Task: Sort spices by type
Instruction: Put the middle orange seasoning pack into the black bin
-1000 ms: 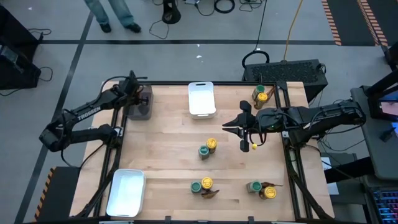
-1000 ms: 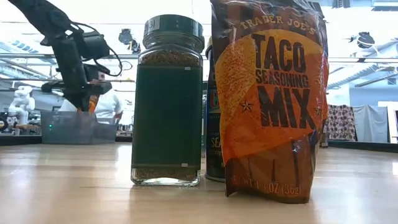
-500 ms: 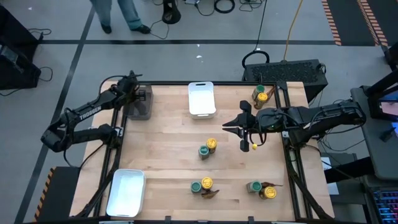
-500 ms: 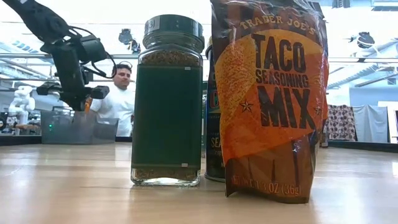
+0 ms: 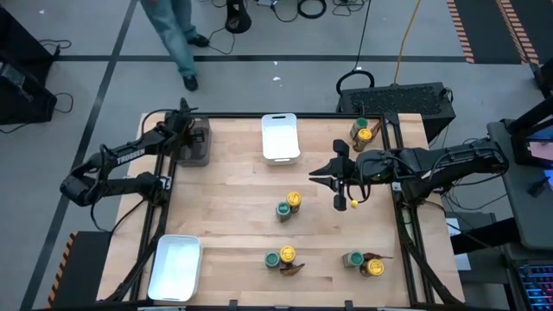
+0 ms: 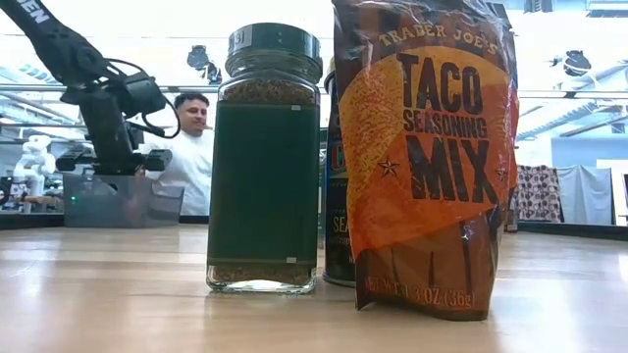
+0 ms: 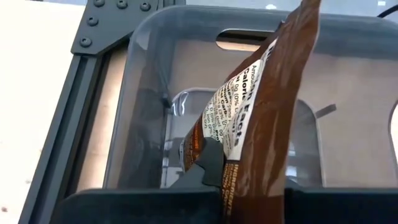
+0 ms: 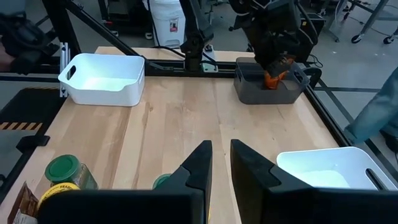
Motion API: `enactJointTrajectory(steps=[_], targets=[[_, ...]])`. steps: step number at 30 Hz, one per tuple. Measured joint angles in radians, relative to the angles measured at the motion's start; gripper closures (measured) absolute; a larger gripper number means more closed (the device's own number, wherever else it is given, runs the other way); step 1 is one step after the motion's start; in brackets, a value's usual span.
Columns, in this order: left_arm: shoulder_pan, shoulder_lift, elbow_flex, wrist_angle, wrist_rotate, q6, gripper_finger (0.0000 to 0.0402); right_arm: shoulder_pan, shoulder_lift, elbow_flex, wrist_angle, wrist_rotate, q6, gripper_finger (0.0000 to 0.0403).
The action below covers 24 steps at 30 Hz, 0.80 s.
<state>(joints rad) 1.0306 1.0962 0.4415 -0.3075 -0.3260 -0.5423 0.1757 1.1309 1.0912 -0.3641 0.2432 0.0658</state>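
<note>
Left wrist view: your left gripper (image 7: pixel 214 180) is clamped on a brown seasoning packet (image 7: pixel 261 118), hanging over the dark clear-sided bin (image 7: pixel 149 81) at the table's far left corner. Step in hand, by judgement: depositing that packet. Next, lower it and let go. Right gripper (image 5: pixel 344 183): fingers slightly parted, empty, waiting mid-table. Jars (image 5: pixel 289 206) unsorted.

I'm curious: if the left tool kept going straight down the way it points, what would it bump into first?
Probably the dark bin. The left tool hangs over it, shut on a brown packet whose end points into the bin, so the packet likely touches first.
</note>
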Motion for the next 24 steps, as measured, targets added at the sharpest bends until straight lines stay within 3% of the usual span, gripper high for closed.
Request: enactJointTrajectory(steps=[24], targets=[[0.000, -0.021, 0.022, -0.039, -0.017, 0.005, 0.0223, -0.027, 0.000, 0.000, 0.000, 0.000, -0.003, 0.0362]])
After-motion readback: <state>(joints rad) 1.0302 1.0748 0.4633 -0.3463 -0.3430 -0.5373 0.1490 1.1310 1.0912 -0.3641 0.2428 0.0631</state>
